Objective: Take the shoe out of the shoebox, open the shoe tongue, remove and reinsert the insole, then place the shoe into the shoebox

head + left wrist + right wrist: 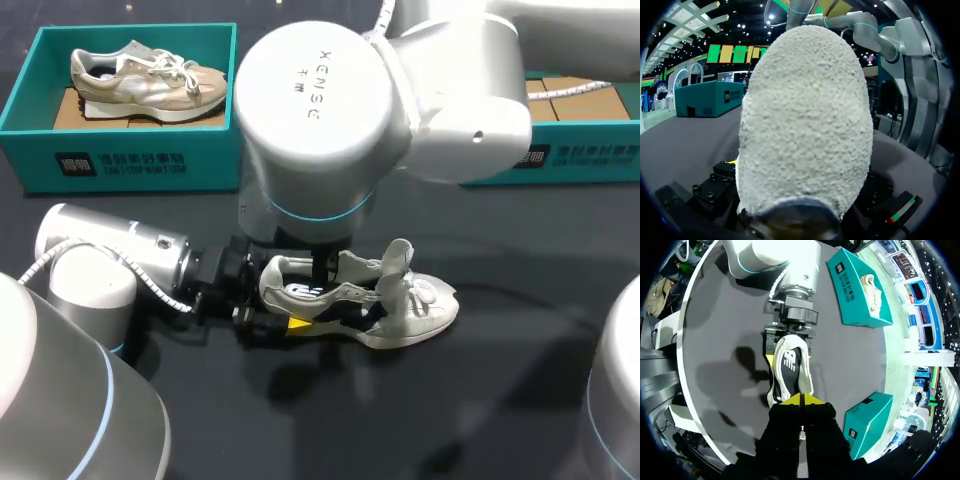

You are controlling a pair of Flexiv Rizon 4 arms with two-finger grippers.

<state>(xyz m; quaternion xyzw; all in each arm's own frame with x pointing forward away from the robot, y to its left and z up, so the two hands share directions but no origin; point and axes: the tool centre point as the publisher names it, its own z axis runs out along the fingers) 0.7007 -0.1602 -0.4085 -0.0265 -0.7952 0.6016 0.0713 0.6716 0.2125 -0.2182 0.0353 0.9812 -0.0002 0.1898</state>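
Near the middle of the desk [520, 400] the shoe [420, 312] sits unboxed, tongue [398, 258] up, insole [788, 367] inside, its heel [805, 125] squeezed by the left tool [789, 344], the right tool [802, 399] just above with tips pressed together, so boxing it looks left.

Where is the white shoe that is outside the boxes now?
Head view: the white shoe lies near the middle of the table, its heel in the left gripper, under the right arm.

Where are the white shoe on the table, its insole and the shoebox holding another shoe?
white shoe [430, 310]: head view, toe.
insole [789, 365]: right wrist view, dark middle.
shoebox [210, 160]: head view, front wall.
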